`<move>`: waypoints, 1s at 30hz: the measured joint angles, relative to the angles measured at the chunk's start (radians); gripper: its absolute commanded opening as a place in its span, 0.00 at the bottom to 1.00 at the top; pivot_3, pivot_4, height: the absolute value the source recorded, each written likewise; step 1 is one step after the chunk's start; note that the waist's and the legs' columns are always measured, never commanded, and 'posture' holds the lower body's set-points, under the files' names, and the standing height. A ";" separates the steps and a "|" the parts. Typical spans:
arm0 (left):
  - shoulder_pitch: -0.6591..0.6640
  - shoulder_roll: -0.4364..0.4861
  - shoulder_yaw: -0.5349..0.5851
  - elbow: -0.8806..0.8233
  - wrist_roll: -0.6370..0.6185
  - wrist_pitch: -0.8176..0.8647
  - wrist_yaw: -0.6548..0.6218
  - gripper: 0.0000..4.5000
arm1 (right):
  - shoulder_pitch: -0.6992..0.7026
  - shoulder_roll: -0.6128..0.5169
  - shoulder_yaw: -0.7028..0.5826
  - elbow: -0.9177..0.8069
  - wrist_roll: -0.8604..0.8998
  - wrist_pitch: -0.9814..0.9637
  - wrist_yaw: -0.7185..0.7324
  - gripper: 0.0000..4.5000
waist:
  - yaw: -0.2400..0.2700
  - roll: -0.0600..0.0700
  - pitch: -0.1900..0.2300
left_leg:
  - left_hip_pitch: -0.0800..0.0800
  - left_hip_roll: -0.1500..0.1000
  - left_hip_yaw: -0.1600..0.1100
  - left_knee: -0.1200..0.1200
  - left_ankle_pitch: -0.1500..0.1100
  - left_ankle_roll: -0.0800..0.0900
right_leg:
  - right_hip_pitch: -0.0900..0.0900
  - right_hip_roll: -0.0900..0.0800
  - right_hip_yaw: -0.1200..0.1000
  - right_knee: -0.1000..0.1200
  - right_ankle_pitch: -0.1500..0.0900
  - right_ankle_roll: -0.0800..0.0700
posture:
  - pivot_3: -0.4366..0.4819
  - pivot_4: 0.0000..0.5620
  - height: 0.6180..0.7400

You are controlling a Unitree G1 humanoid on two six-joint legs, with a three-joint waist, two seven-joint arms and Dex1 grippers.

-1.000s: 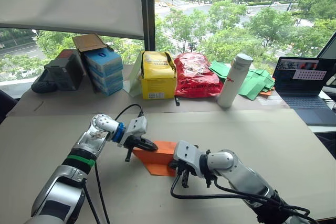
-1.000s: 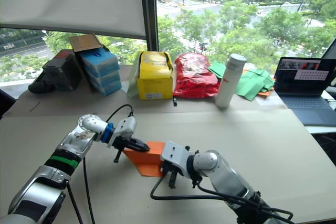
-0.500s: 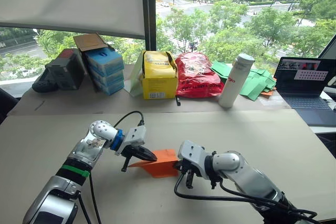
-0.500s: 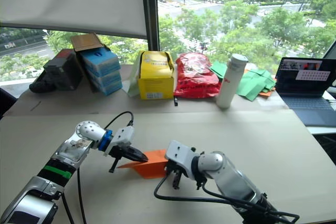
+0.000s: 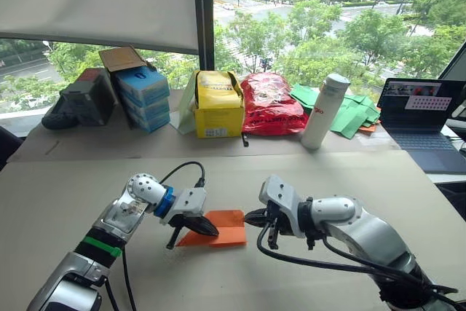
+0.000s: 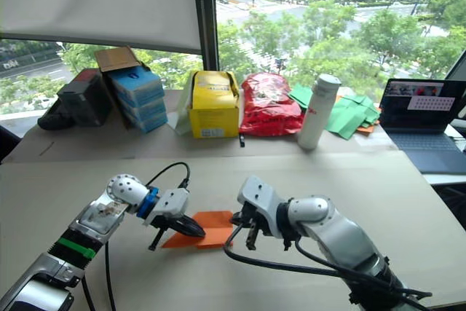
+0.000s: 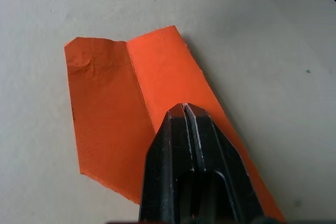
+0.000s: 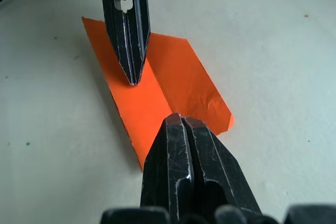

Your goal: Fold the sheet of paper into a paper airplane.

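Paper airplane (image 5: 218, 228) flat on table (image 5: 378, 180), left gripper (image 5: 202, 226) closed, tip pressing it, right gripper (image 5: 253, 217) closed, empty, just right.

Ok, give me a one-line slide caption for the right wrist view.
Right gripper, shut, at one edge of the folded orange sheet of paper; left gripper, shut, tip beside its crease.

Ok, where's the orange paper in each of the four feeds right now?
Left eye view: the orange paper lies flat on the table, between the two pincers.
Right eye view: low centre, by the left pincer.
Left wrist view: under and beyond the shut left pincer's tips.
Right wrist view: ahead of the shut right pincer, under the left one's tip.
Shared landmark: the left pincer's black tip resting on the paper beside its centre crease.
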 measured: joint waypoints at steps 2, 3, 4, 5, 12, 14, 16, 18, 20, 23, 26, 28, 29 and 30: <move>0.008 0.005 -0.001 -0.004 0.000 -0.002 0.001 0.01 | 0.000 0.001 0.044 0.032 -0.019 -0.032 0.000 0.00 | 0.001 0.000 0.000 | -0.001 0.000 0.000 0.000 0.000 0.000 | 0.000 0.000 0.000 0.000 0.000 0.000 | 0.48 0.27 1.00; 0.014 0.007 -0.001 -0.012 0.000 -0.002 0.001 0.01 | 0.001 0.002 0.060 0.045 -0.024 -0.045 -0.001 0.00 | 0.001 0.000 0.000 | -0.001 0.000 0.000 0.000 0.000 -0.001 | 0.000 0.000 0.000 0.000 0.000 0.000 | 0.48 0.27 1.00; 0.014 0.007 -0.001 -0.013 0.000 -0.003 0.001 0.01 | 0.001 0.002 0.062 0.047 -0.025 -0.048 -0.001 0.00 | 0.001 0.000 0.000 | -0.001 0.000 0.000 0.000 0.000 -0.001 | 0.000 0.000 0.000 0.000 0.000 0.000 | 0.48 0.27 1.00; 0.015 0.007 -0.001 -0.018 -0.001 -0.004 0.001 0.01 | 0.001 0.002 0.076 0.061 -0.030 -0.057 -0.001 0.00 | 0.002 0.000 0.000 | -0.001 0.000 0.000 0.001 0.000 -0.001 | 0.000 0.000 0.000 0.000 0.000 0.001 | 0.48 0.27 1.00; 0.074 0.032 0.003 -0.133 -0.042 0.068 0.010 0.01 | 0.030 0.009 0.129 0.121 -0.068 -0.146 -0.010 0.00 | 0.000 0.000 0.000 | 0.000 0.000 0.000 0.001 0.000 -0.001 | 0.000 0.000 0.000 0.000 0.000 0.001 | 0.48 0.27 1.00; 0.098 0.040 0.008 -0.178 -0.059 0.107 0.021 0.01 | 0.033 0.010 0.131 0.128 -0.070 -0.159 -0.012 0.00 | -0.001 0.000 0.000 | 0.001 0.000 0.000 0.000 0.000 0.000 | 0.001 0.000 0.000 0.000 0.000 0.001 | 0.48 0.27 1.00; 0.130 0.050 0.012 -0.210 -0.068 0.132 0.042 0.01 | 0.036 0.011 0.131 0.131 -0.070 -0.163 -0.014 0.00 | -0.001 0.000 0.000 | 0.001 0.001 0.000 0.000 0.000 0.000 | 0.001 0.000 0.001 0.000 0.000 0.001 | 0.48 0.27 1.00; 0.155 0.046 0.022 -0.211 -0.067 0.144 0.090 0.01 | 0.037 0.011 0.130 0.131 -0.071 -0.163 -0.016 0.00 | 0.000 0.000 0.000 | 0.001 0.001 0.000 0.000 0.000 0.000 | 0.001 0.000 0.001 0.000 0.000 0.000 | 0.48 0.27 1.00; 0.183 0.043 0.044 -0.227 -0.072 0.179 0.146 0.01 | 0.038 0.011 0.130 0.130 -0.071 -0.163 -0.018 0.00 | 0.000 0.000 0.000 | 0.001 0.001 0.000 0.000 0.000 0.000 | 0.001 0.000 0.001 0.001 0.000 0.001 | 0.48 0.27 1.00; 0.216 0.037 0.085 -0.289 -0.103 0.259 0.214 0.01 | 0.039 0.011 0.130 0.129 -0.071 -0.163 -0.018 0.00 | -0.001 0.000 0.000 | 0.001 0.001 0.000 0.000 0.000 0.000 | 0.001 0.000 0.001 0.000 0.000 0.001 | 0.48 0.27 1.00; 0.238 0.035 0.130 -0.362 -0.142 0.335 0.274 0.01 | 0.040 0.011 0.130 0.129 -0.071 -0.163 -0.021 0.00 | 0.000 0.000 0.000 | 0.002 0.001 0.000 0.000 0.000 -0.001 | 0.001 -0.001 0.001 0.001 0.000 0.001 | 0.48 0.27 1.00; 0.259 0.045 0.145 -0.392 -0.163 0.374 0.296 0.01 | 0.040 0.012 0.130 0.128 -0.071 -0.163 -0.021 0.00 | -0.001 0.000 0.000 | 0.002 0.001 0.000 0.000 0.000 -0.001 | 0.001 -0.001 0.001 0.001 0.000 0.000 | 0.48 0.27 1.00; 0.270 0.050 0.151 -0.403 -0.165 0.387 0.305 0.01 | 0.040 0.012 0.130 0.128 -0.071 -0.163 -0.021 0.00 | -0.001 0.000 0.000 | 0.002 0.001 0.000 0.000 0.001 -0.001 | 0.001 -0.001 0.001 0.001 0.000 0.000 | 0.48 0.27 1.00; 0.281 0.054 0.157 -0.413 -0.168 0.402 0.314 0.01 | 0.040 0.012 0.130 0.128 -0.071 -0.163 -0.021 0.00 | 0.000 0.000 0.000 | 0.002 0.001 0.000 0.000 0.001 -0.001 | 0.001 -0.001 0.001 0.001 0.000 0.000 | 0.48 0.27 1.00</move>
